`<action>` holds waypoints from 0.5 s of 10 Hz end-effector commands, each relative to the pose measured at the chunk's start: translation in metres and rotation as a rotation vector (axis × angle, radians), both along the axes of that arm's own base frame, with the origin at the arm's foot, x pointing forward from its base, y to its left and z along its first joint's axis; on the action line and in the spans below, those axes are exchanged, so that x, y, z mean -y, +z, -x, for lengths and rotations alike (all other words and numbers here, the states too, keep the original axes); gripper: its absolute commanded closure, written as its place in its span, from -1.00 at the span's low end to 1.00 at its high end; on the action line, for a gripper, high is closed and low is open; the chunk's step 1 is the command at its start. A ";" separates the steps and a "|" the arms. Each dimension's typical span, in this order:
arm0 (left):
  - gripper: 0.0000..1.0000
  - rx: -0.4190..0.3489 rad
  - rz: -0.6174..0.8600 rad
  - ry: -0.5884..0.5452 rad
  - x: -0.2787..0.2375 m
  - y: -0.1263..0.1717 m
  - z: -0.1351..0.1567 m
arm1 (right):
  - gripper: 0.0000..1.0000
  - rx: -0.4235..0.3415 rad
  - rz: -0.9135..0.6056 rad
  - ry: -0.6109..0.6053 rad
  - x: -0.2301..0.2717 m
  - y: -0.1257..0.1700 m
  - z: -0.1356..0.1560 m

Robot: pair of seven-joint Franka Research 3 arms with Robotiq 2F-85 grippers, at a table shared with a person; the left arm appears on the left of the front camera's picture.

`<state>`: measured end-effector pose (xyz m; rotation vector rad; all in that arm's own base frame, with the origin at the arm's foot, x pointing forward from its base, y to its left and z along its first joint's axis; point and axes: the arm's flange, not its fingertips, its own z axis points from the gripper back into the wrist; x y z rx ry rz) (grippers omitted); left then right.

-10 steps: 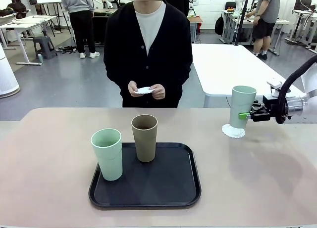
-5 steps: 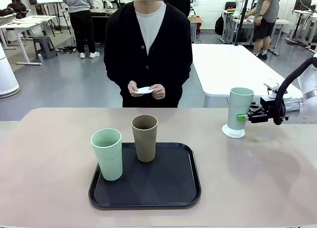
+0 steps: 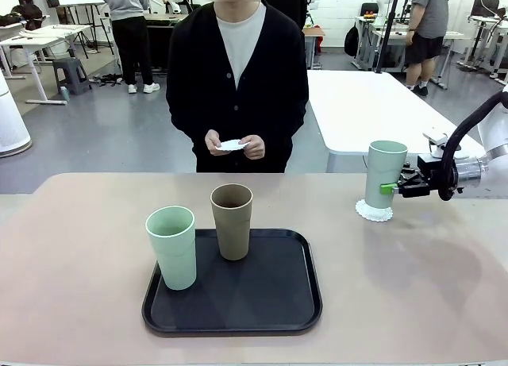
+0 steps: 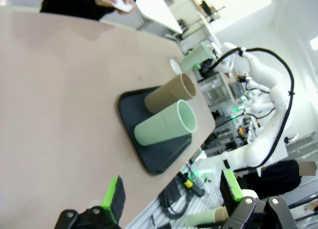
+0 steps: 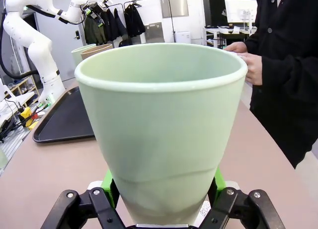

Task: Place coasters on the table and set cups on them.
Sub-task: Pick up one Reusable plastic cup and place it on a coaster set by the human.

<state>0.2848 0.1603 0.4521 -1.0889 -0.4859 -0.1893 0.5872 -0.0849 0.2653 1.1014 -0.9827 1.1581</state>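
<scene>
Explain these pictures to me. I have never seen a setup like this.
These are two white robot arms at a tan table, facing a person. The front picture comes from a fixed camera between the arms. The other two come from cameras on each arm's wrist, looking along its two-fingered end effector. The right end effector is shut on a mint green cup, which stands on, or just above, a lacy white coaster on the table; the right wrist picture shows that cup up close. The left end effector is open and holds nothing. A black tray carries a second mint cup and a brown cup. The person's hands hold something small and white, perhaps more coasters.
</scene>
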 end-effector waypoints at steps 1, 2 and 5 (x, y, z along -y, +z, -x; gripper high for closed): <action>-1.00 0.012 0.004 -0.004 -0.001 0.000 0.001 | -0.65 0.000 0.000 0.000 0.000 0.000 0.000; -1.00 0.012 0.004 -0.004 -0.001 0.000 0.001 | -0.65 0.092 -0.014 0.025 0.001 -0.004 0.001; -1.00 0.012 0.004 -0.004 -0.001 0.000 0.001 | -0.65 0.133 0.009 0.066 -0.003 -0.011 0.003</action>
